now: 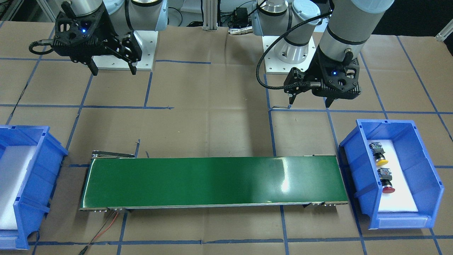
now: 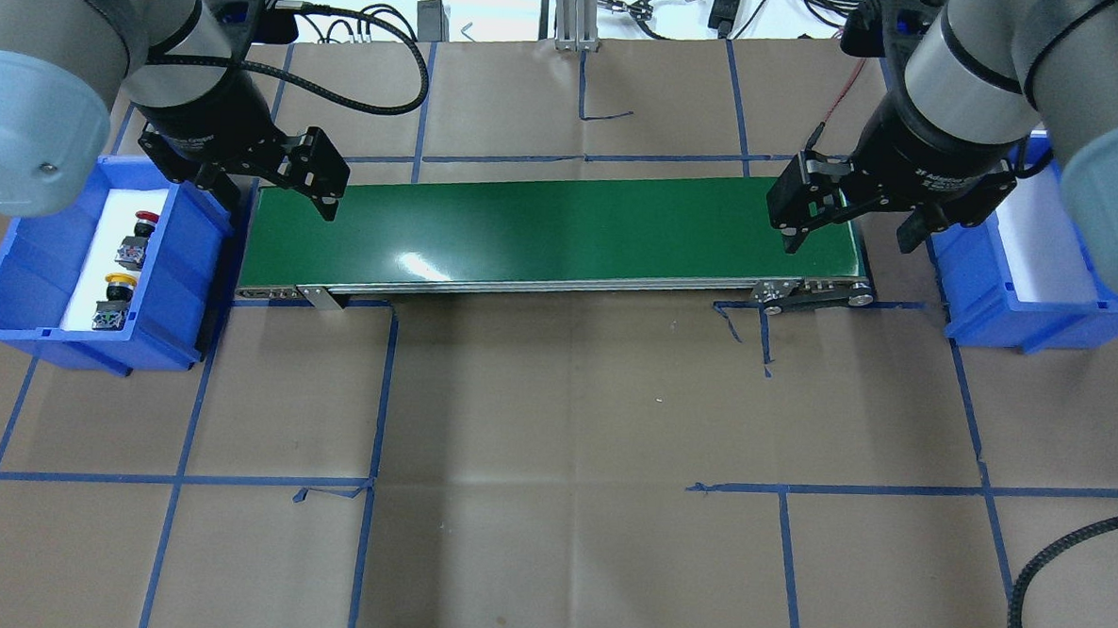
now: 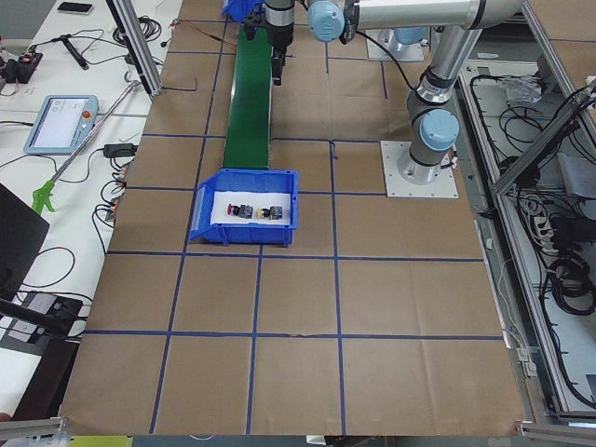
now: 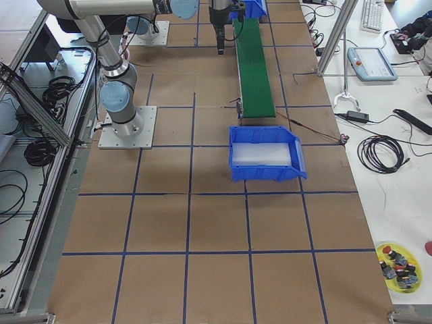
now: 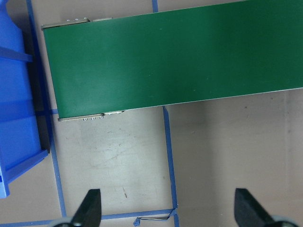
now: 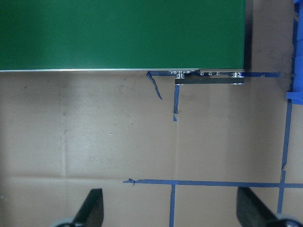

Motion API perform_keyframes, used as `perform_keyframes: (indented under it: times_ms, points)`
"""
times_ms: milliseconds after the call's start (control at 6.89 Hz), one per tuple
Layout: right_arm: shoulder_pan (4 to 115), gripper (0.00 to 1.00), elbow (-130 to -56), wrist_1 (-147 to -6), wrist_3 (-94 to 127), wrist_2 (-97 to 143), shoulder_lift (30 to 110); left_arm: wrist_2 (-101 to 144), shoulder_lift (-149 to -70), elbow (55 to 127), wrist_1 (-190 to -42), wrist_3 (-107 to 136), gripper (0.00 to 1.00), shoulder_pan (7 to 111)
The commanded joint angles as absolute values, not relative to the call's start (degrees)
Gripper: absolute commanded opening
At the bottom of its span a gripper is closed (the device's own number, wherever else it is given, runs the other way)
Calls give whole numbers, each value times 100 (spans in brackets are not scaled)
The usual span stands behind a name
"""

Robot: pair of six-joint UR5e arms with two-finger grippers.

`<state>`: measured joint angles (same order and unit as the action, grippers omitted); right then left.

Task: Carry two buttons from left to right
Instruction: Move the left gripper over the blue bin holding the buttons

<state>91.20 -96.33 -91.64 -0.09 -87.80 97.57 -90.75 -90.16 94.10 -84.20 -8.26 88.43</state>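
The yellow-capped button [image 2: 114, 300] and the red-capped button [image 2: 139, 235] lie on white foam in the blue bin [image 2: 179, 269] at the left end of the green conveyor belt [image 2: 553, 234]. They also show in the front view as yellow [image 1: 379, 156] and red [image 1: 386, 181]. My left gripper [image 2: 279, 203] is open and empty, hovering over the table beside that bin and the belt's left end. Its fingertips [image 5: 90, 208] show wide apart in the left wrist view. My right gripper [image 2: 847, 244] is open and empty above the table beside the belt's right end.
A second blue bin [image 2: 1022, 306] with bare white foam stands at the belt's right end. Red and black wires [image 1: 106, 226] trail from the belt's corner. A yellow dish with several spare buttons [image 4: 398, 266] sits on the side bench.
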Motion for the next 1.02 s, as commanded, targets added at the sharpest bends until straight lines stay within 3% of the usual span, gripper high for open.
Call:
perform_keyframes:
  times_ms: [0,870]
  points:
    - [9114,100,-9633,-9167,-9,-8780,9765,-9009,-9026,9413,-8429,-1351,100,8380]
    - [9114,100,-9633,-9176,-9,-8780,9756,-9053,-9438,9431,-8053,-3476,99,5575]
